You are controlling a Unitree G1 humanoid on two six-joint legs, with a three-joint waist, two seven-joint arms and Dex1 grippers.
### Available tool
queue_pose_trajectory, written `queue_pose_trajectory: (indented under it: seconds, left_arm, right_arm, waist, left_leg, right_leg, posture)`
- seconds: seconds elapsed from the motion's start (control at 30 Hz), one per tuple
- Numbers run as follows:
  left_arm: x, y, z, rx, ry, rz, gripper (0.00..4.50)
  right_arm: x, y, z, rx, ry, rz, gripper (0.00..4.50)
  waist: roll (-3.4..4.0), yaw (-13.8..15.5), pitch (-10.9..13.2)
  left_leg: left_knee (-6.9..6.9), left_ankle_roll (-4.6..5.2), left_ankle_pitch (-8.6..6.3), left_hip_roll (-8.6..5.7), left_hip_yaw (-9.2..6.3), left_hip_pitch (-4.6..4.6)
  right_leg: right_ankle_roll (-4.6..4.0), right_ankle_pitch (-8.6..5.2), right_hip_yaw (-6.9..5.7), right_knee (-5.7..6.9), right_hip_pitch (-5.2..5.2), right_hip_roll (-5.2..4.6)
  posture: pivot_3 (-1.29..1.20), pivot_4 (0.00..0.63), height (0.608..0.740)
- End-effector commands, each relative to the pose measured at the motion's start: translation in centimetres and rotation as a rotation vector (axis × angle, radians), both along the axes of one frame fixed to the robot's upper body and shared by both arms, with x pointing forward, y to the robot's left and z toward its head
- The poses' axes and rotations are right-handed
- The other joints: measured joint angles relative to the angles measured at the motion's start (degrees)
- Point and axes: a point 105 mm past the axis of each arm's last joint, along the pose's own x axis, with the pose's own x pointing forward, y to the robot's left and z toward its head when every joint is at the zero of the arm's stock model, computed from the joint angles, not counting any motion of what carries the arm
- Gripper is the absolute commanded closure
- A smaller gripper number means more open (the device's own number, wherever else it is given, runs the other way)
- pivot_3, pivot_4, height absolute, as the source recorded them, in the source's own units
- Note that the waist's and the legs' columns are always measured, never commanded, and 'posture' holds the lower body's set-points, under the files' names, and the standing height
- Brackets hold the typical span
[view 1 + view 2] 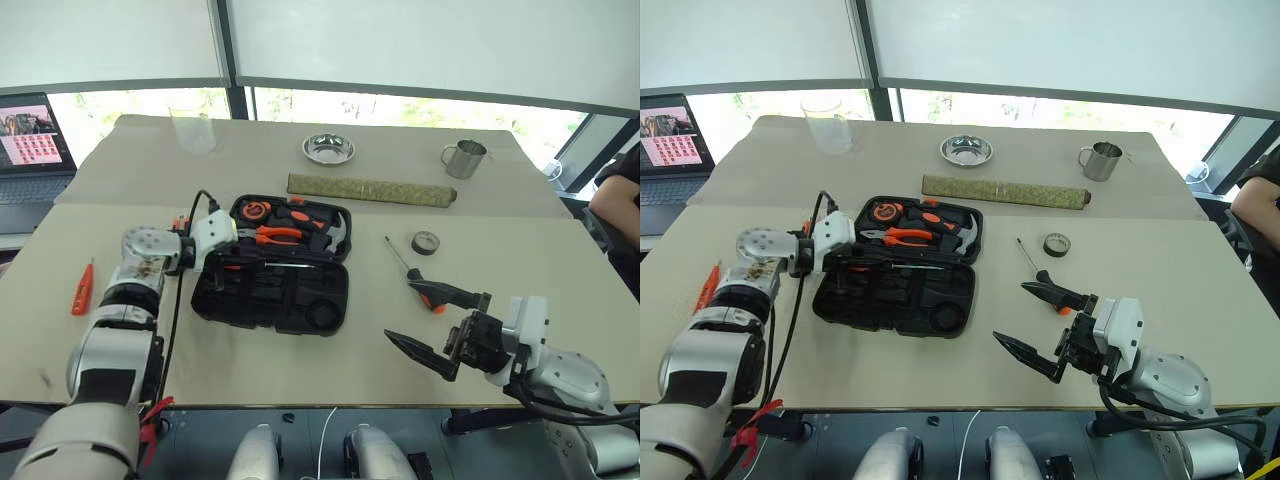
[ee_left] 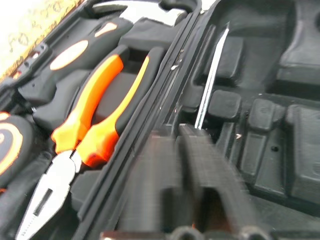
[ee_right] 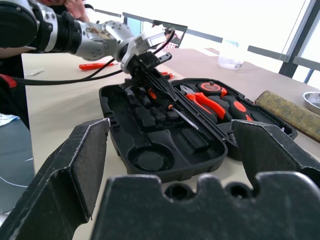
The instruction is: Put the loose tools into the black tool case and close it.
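Black tool case (image 1: 270, 292): we see it lying open on the table (image 1: 300, 370), with pliers (image 1: 278, 236), hammer (image 1: 335, 236) and tape measure (image 1: 256, 210) in the far half.
Left gripper (image 3: 150, 67): we find its fingers pressed together over the near half's left end, at the handle end of a long screwdriver (image 3: 182, 114) lying in a recess along the hinge.
Right gripper (image 1: 440, 330): we see its fingers spread wide and empty, near the table's front right.
Second long screwdriver (image 1: 418, 278): on the table right of the case.
Tape roll (image 1: 425, 242): just beyond that screwdriver.
Small orange tester screwdriver (image 1: 82, 288): on the table, well left of the case.

Left claw (image 2: 182, 150) is blurred, hiding the screwdriver (image 2: 210, 80) handle.
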Motion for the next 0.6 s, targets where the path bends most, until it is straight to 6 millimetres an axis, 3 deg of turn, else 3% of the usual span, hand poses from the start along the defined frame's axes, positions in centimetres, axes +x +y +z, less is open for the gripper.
queue_pose_trajectory:
  seconds: [0.03,0.43,0.57,0.6]
  left_arm:
    - [-0.1,-0.2,-1.0,0.052,0.011,-0.001,4.45]
    - [-0.3,-1.9,-3.5,0.137,0.003,0.001,4.45]
    - [-0.3,-2.1,-1.8,-0.006,-0.029,0.018,4.45]
    - [-0.3,-2.0,-1.0,-0.048,-0.046,0.013,4.21]
  right_arm:
    - [-0.4,0.1,0.9,0.003,-0.053,-0.004,0.0]
    - [-0.1,0.3,0.8,0.019,-0.062,-0.024,0.0]
    - [0.2,-0.1,1.0,0.036,-0.072,-0.054,0.0]
    - [0.2,-0.4,1.1,0.04,-0.074,-0.068,0.0]
  waist:
    - [0.01,0.0,0.0]
    - [0.19,0.9,-0.1]
    - [0.26,0.9,-0.1]
    - [0.26,0.8,-0.1]
  left_leg:
    - [0.0,0.0,0.0,0.0,0.0,0.02]
    - [0.0,0.0,0.0,-0.05,0.01,0.5]
    - [-0.08,-0.01,-0.01,-0.04,0.02,0.93]
    - [-0.08,-0.01,-0.01,-0.04,0.02,0.92]
  right_leg:
    - [0.0,0.0,0.0,0.0,0.03,0.0]
    - [0.04,-0.02,0.0,-0.05,0.58,-0.04]
    - [0.52,-0.34,-0.01,-0.24,1.05,-0.06]
    - [0.52,-0.34,-0.01,-0.24,1.04,-0.06]
  posture:
    - [0.0,0.15,0.74]
    - [0.0,0.15,0.74]
    - [0.0,0.15,0.74]
    - [0.0,0.15,0.74]
